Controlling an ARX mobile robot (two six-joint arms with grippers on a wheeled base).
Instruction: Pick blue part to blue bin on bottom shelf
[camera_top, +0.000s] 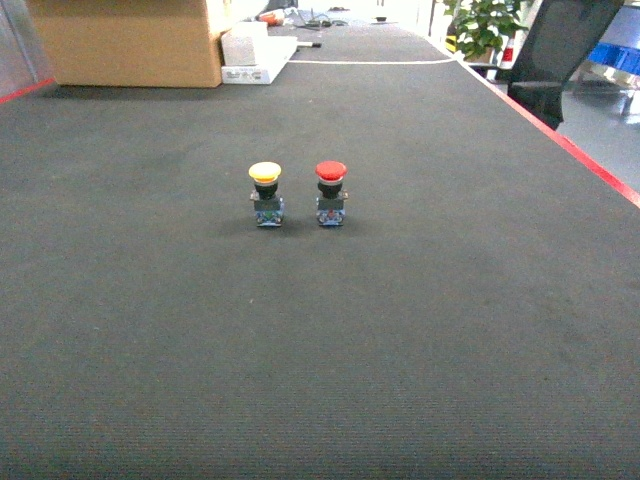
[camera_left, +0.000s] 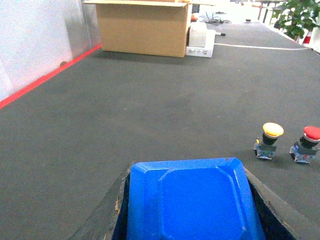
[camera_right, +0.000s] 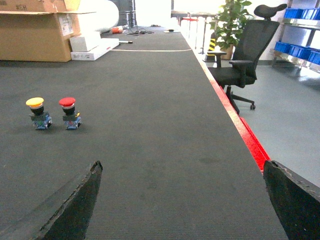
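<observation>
The blue part (camera_left: 192, 205) fills the bottom of the left wrist view as a bright-blue block with bevelled corners. My left gripper (camera_left: 187, 172) is shut on it, one dark finger on each side. Low over the dark mat, my right gripper (camera_right: 182, 165) stands open with nothing between its fingers (camera_right: 75, 205). Neither gripper shows in the head view. Blue bins (camera_right: 300, 12) sit on a metal rack at the far right, off the table; which of its levels is the bottom shelf I cannot tell.
A yellow-capped push button (camera_top: 266, 194) and a red-capped push button (camera_top: 330, 192) stand side by side mid-table. A cardboard box (camera_top: 130, 40) and a white box (camera_top: 255, 55) sit at the back left. A red strip (camera_right: 240, 125) marks the table's right edge, with an office chair (camera_right: 245, 55) beyond.
</observation>
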